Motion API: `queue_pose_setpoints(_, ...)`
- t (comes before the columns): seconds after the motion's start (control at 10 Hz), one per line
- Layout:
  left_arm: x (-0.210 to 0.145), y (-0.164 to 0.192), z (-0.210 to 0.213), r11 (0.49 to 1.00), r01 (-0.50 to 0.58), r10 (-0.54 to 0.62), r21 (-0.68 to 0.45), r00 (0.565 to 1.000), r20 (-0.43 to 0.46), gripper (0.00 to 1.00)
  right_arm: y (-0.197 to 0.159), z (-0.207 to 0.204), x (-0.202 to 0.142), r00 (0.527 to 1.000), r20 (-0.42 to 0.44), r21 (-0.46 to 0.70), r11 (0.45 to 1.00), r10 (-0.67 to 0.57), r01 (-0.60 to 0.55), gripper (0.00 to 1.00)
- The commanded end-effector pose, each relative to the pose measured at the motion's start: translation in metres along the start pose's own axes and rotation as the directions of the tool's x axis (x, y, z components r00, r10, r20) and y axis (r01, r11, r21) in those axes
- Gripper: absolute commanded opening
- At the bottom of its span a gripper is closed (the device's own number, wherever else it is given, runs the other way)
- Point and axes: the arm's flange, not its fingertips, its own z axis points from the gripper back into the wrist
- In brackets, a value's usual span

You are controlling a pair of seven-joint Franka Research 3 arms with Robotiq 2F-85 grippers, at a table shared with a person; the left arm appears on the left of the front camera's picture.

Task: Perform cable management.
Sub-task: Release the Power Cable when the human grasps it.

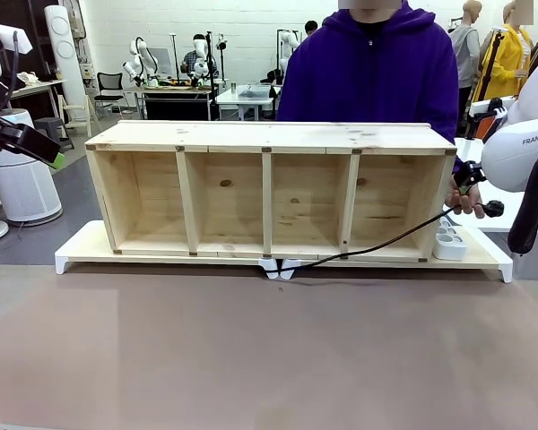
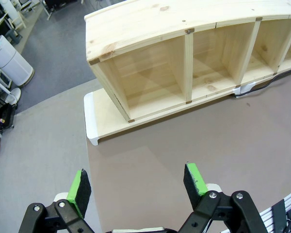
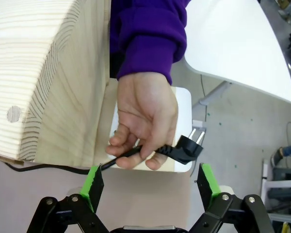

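The black cable (image 1: 377, 244) runs from under the middle of the wooden shelf (image 1: 269, 134) up to the right. A person's hand (image 3: 143, 121) holds it just behind the black plug (image 3: 186, 148), beside the shelf's right end. The plug (image 1: 493, 209) sticks out past the hand, its pins pointing away. My right gripper (image 3: 150, 175) hovers open just above that hand, one finger on each side, touching nothing. At the far left my left gripper (image 2: 137, 178) is open and empty, high over the table and off the shelf's left end (image 2: 106, 87).
The four-compartment shelf stands on a low wooden riser (image 1: 90, 246) with white feet. A white power strip (image 1: 448, 240) lies on the riser's right end. The person in a purple hoodie (image 1: 368, 72) stands behind the shelf. The brown tabletop (image 1: 251, 358) stretches in front.
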Motion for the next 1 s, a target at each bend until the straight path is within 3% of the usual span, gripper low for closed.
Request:
queue_pose_setpoints(0.0, 0.0017, 0.0002, -0.0011, 1.0, 0.004, -0.004, 0.005, 1.0, 0.011, 1.0, 0.0, 0.0002, 0.0004, 1.0, 0.0, 0.0, 1.0, 0.0, 0.0, 1.0)
queue_pose_setpoints(0.9, 0.0017, 0.0002, -0.0011, 1.0, 0.004, -0.004, 0.005, 1.0, 0.011, 1.0, 0.0, 0.0002, 0.0004, 1.0, 0.0, 0.0, 1.0, 0.0, 0.0, 1.0)
